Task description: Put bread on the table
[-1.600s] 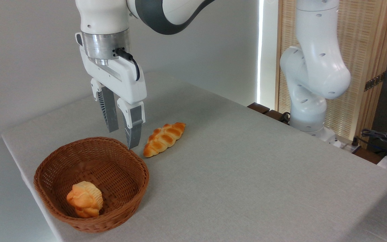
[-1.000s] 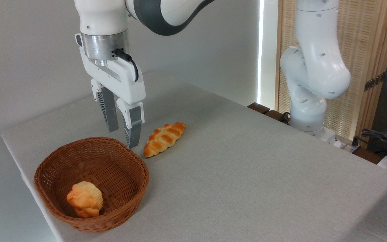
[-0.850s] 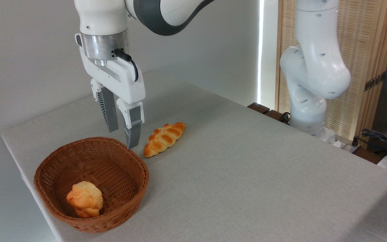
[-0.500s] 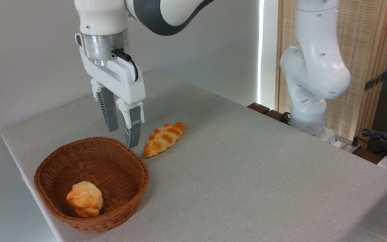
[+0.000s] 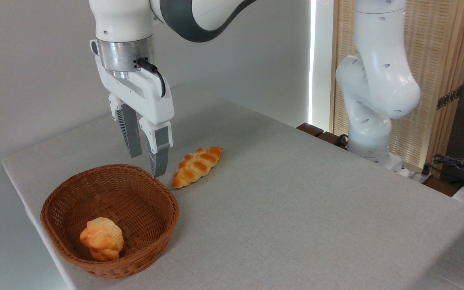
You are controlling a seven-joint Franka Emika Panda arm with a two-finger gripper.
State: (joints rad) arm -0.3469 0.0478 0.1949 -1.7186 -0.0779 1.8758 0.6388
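The bread [image 5: 102, 238], a small lumpy golden-orange bun, lies inside the brown wicker basket [image 5: 67, 194] at the lower left. The basket stands on the table [image 5: 296, 209], which is covered in a light grey-beige cloth. My gripper [image 5: 146, 166] hangs above the basket's far rim, pointing down. Its grey fingers [image 5: 159, 155] stand a little apart with nothing between them. The gripper is well above and behind the bread, not touching it.
A long braided golden loaf [image 5: 197, 166] lies on the cloth just right of the gripper. The arm's white base [image 5: 371, 121] stands past the table's far right edge, with cables [image 5: 457, 165] beside it. The table's left edge runs close to the basket.
The gripper has drifted a few pixels to the left since the earliest frame. The bread, basket and loaf have not moved.
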